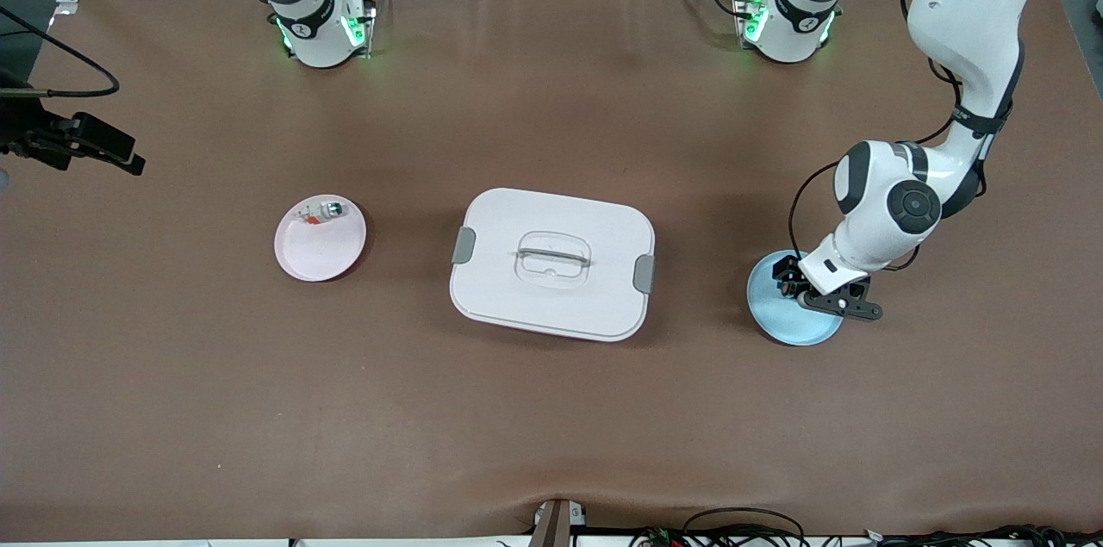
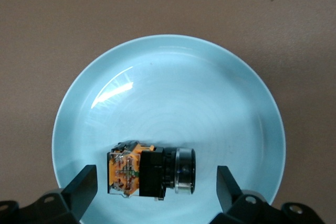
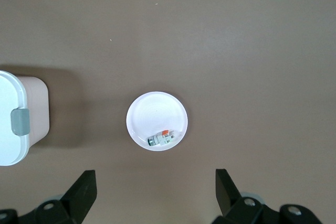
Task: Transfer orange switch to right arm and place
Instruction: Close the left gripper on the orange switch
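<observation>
Both arms are glossy white with black joint bands; the left arm (image 1: pixel 965 56) carries a round black cap and a looping black cable. Green lights glow at both bases. Each claw is matte black.

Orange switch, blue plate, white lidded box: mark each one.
orange switch (image 2: pixel 152 171), left wrist view, on its body
blue plate (image 2: pixel 173 93), left wrist view, on its bare middle
white lidded box (image 1: pixel 603 306), front view, on the lid's bare edge

Open table between white lidded box (image 1: pixel 551 263) and blue plate (image 1: pixel 775 319).
</observation>
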You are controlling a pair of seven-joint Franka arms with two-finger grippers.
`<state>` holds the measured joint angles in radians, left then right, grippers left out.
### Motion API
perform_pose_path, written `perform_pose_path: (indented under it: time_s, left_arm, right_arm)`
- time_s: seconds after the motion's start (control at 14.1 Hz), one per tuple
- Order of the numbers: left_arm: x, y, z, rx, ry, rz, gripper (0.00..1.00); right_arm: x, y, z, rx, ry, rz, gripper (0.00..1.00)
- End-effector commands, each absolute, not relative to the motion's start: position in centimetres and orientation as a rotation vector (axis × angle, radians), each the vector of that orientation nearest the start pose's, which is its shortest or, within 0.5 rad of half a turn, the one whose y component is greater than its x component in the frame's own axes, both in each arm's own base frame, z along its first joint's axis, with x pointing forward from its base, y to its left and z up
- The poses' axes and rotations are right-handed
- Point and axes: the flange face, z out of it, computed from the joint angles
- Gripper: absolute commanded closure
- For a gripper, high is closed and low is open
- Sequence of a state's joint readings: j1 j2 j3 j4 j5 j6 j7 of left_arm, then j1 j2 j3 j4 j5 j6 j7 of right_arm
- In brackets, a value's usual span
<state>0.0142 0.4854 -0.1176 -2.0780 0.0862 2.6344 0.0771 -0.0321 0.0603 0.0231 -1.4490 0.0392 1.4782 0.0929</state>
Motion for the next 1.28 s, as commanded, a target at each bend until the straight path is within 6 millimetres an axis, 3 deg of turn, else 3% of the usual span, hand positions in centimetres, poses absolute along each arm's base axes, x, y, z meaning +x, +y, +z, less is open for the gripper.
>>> perform_pose_path:
  time_s: [0.0,0.35,0.5,0.78,0.85,0.99,1.06,1.21]
  left_arm:
    - [59.7,-5.9,19.8,-3.106,0.414,-0.148,0.00]
    - [59.9,-6.1,18.7,-3.110,0.416,-0.151,0.00]
    - [59.8,-6.0,18.5,-3.109,0.423,-0.144,0.07]
    - [59.6,-4.9,18.0,-3.111,0.413,-0.127,0.39]
    - [59.7,-4.9,18.2,-3.111,0.408,-0.127,0.53]
    - [60.0,-5.0,20.3,-3.106,0.393,-0.138,0.85]
    - [60.0,-5.2,21.1,-3.105,0.394,-0.115,0.95]
    - [60.1,-5.3,23.5,-3.097,0.397,-0.125,1.00]
  right_arm:
    - [55.8,0.2,64.5,-3.089,0.148,0.037,0.00]
    - [55.8,0.3,64.5,-3.089,0.146,0.034,0.00]
    - [55.8,0.3,64.5,-3.089,0.146,0.034,0.00]
    - [55.8,0.4,64.5,-3.089,0.144,0.034,0.00]
    - [55.8,0.4,64.5,-3.089,0.144,0.034,0.00]
    - [55.8,0.4,64.5,-3.089,0.141,0.034,0.00]
    - [55.8,0.4,64.5,-3.089,0.143,0.034,0.00]
    - [55.8,0.4,64.5,-3.089,0.144,0.034,0.00]
